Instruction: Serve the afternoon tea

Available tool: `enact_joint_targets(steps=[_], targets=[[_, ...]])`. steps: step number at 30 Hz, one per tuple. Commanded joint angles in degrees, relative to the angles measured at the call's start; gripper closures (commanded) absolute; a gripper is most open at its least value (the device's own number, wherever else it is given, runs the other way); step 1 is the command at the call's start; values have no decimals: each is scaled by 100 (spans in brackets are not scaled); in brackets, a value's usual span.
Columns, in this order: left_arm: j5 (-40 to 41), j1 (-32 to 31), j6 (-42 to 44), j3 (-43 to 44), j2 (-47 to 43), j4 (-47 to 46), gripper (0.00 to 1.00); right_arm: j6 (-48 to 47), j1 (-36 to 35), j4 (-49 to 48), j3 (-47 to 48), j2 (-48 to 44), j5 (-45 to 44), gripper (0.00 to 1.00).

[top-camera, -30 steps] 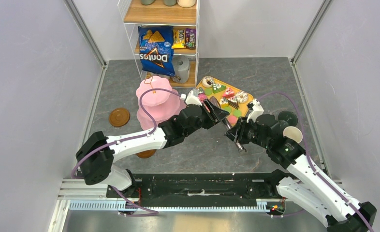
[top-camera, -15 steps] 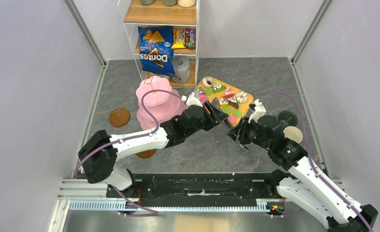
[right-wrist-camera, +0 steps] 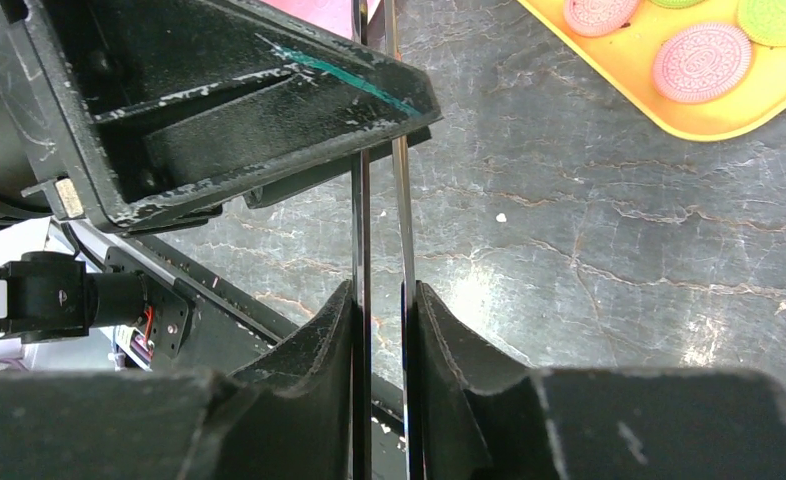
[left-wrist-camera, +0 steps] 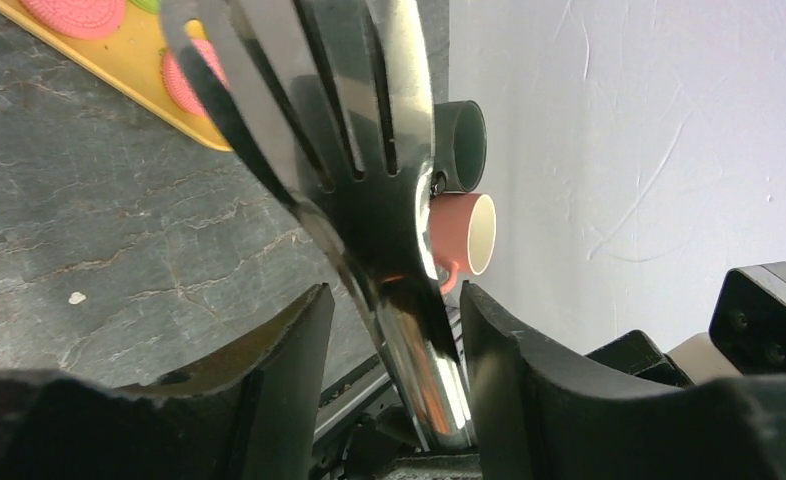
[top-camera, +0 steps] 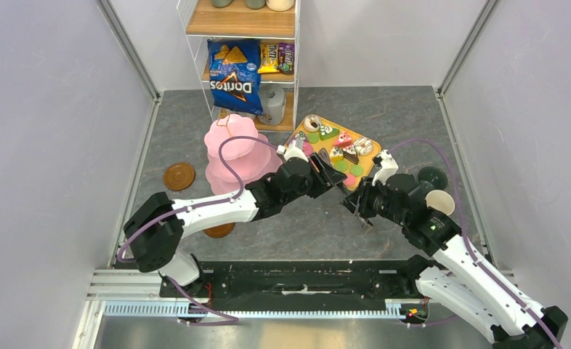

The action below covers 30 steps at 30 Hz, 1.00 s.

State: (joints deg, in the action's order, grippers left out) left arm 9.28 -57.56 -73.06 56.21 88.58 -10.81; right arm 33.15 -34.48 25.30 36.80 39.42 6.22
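My right gripper (top-camera: pixel 360 209) (right-wrist-camera: pixel 381 300) is shut on the handle end of the metal tongs (right-wrist-camera: pixel 381 200), pressing its two blades close together. My left gripper (top-camera: pixel 331 173) (left-wrist-camera: pixel 396 330) is open around the tongs' (left-wrist-camera: pixel 369 150) slotted end, with a gap on the left side. Both grippers hover over the floor just in front of the yellow tray (top-camera: pixel 366 169). The tray holds cake slices, donuts, and pink macarons (right-wrist-camera: pixel 699 62) and green macarons (right-wrist-camera: pixel 779 20). The pink three-tier stand (top-camera: pixel 232 154) stands to the left. The pink mug (top-camera: pixel 440 202) (left-wrist-camera: pixel 459 235) and the dark-green mug (top-camera: pixel 431 177) (left-wrist-camera: pixel 464 145) lie at the right.
One brown saucer (top-camera: pixel 179 176) lies left of the stand, and another (top-camera: pixel 219 230) shows under my left arm. A shelf unit (top-camera: pixel 243 65) with the blue Doritos bag (top-camera: pixel 233 75) stands at the back. Grey walls close in on both sides.
My left arm has lowered its open fingers a little. The right gripper holds the tongs almost still.
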Motion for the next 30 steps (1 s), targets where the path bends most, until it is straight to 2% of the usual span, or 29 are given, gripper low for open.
enact_joint_targets(steps=[1, 5, 7, 12, 21, 30], targets=[[-55, 17, -156, 286, 97, -284, 46, -105, -75, -257, 214, 54, 154, 68], [-52, 41, -179, 264, 89, -329, 61, -159, -104, -199, 223, 101, 180, 68], [-81, 67, -191, 213, 71, -385, 74, -190, -120, -144, 240, 118, 153, 68], [-85, 104, -312, -53, -12, -711, 98, -196, -138, -48, 296, 99, 114, 68], [-191, 99, -196, -254, -69, -1181, 98, -84, -195, 378, 654, 446, -33, 50], [-275, 96, -379, -581, -108, -2016, 98, 75, -278, 320, 802, 787, -203, 57]])
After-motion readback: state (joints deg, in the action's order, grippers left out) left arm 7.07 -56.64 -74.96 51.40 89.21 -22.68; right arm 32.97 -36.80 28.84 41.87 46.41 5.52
